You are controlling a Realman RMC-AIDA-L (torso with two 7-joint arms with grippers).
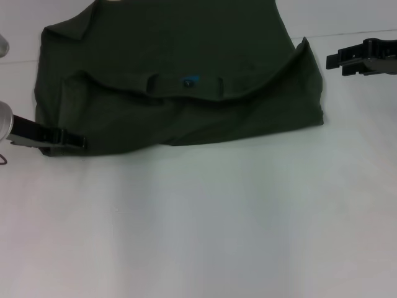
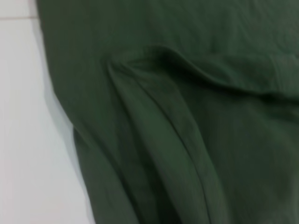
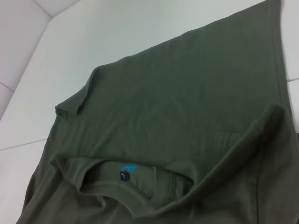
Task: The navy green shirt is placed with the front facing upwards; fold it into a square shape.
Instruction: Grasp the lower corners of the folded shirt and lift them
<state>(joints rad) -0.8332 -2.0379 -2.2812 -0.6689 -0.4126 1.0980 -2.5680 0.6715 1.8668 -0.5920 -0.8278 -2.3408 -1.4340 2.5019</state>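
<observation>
- The navy green shirt (image 1: pixel 180 87) lies on the white table (image 1: pixel 205 223) at the far side of your work area, already doubled over once. The collar (image 1: pixel 186 84) with its blue mark (image 1: pixel 189 81) sits mid-cloth, with a folded layer lapped toward you below it. No chest print shows; only plain green faces up.
- Your left gripper (image 1: pixel 71 139) rests low at the shirt's near left corner, its tips touching the cloth edge. You cannot tell from the head view whether the jaws are apart or pinched on fabric. The left wrist view shows only a deep crease (image 2: pixel 159 140) in the cloth and the table beside it.
- That low placement probably serves to pin or lift the corner for a sideways fold.
- Your right gripper (image 1: pixel 332 61) hangs off the shirt's right edge, apart from the cloth and holding nothing. Its jaws are partly apart.
- The right edge (image 1: pixel 307 53) stands puckered up in a ridge rather than flat, so it likely needs smoothing before the next fold.
- The outline is still wider than deep, so the square remains unfinished.
</observation>
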